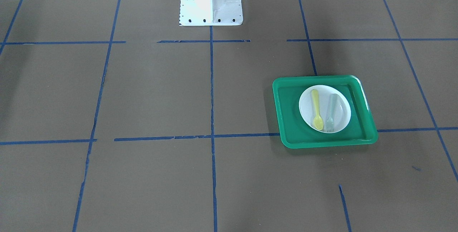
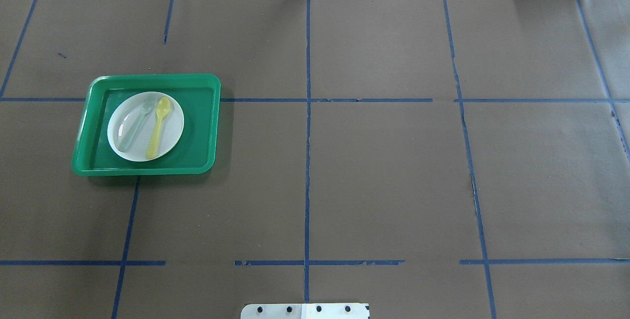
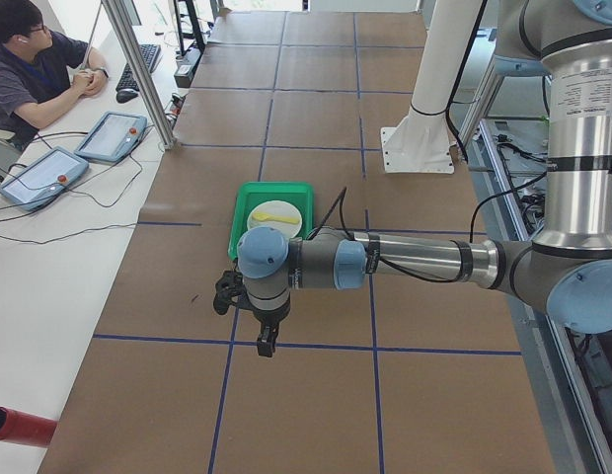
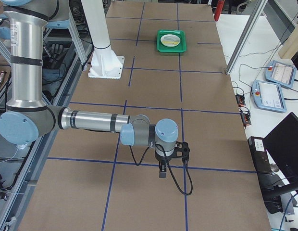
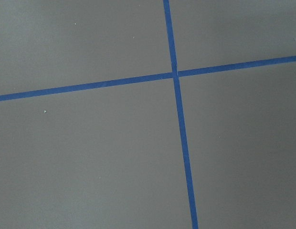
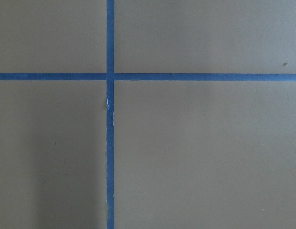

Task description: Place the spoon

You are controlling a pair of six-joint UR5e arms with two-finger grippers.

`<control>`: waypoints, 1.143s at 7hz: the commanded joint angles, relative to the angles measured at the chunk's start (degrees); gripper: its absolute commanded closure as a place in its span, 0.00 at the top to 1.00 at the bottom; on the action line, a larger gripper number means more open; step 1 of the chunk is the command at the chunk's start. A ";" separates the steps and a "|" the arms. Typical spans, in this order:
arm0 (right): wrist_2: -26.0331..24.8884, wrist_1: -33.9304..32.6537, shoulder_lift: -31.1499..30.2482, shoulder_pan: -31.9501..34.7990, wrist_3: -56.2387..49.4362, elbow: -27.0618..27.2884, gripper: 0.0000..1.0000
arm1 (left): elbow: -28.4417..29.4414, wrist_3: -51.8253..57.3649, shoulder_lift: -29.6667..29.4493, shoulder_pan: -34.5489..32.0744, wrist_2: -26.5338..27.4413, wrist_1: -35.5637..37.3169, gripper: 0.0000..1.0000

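The yellow spoon point(image 1: 316, 110) lies on a white plate point(image 1: 342, 115) next to a pale grey-green fork point(image 1: 331, 112), and the plate sits in a green tray point(image 1: 291, 117). In the overhead view the spoon point(image 2: 158, 128) is right of the fork point(image 2: 133, 129) on the plate point(image 2: 173, 132). My left gripper point(image 3: 264, 341) hangs above the table, apart from the tray point(image 3: 241, 212), and shows only in the left side view. My right gripper point(image 4: 162, 171) hangs far from the tray point(image 4: 171, 48), in the right side view only. I cannot tell whether either is open or shut.
Brown paper with a blue tape grid point(image 2: 307, 161) covers the table. The robot's white base point(image 1: 211, 1) stands at the table's edge. An operator point(image 3: 30, 59) sits at a side desk with tablets point(image 3: 109, 133). Both wrist views show only paper and tape.
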 commanded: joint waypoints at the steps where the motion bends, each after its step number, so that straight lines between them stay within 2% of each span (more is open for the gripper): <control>1: 0.00 -0.05 0.00 0.00 0.00 0.00 1.00 | 0.28 -0.07 -0.04 0.00 0.00 -0.06 1.00; 3: 0.00 0.03 0.00 0.00 0.00 0.00 1.00 | -0.68 0.01 -0.83 0.26 -0.09 -1.45 1.00; 4: 0.00 0.03 0.00 0.00 0.00 0.00 1.00 | -0.60 0.36 -1.18 1.22 -2.26 -9.30 1.00; 5: 0.00 0.03 0.00 0.00 0.00 0.00 1.00 | -0.51 -0.24 -0.75 4.45 -3.33 -12.42 1.00; 6: 0.00 0.03 0.00 0.00 0.00 0.00 1.00 | -1.12 -3.90 -1.27 6.40 -3.34 -13.15 1.00; 8: 0.00 0.03 0.00 0.00 0.00 0.00 1.00 | -6.03 -18.98 -1.54 13.67 -2.73 -18.49 1.00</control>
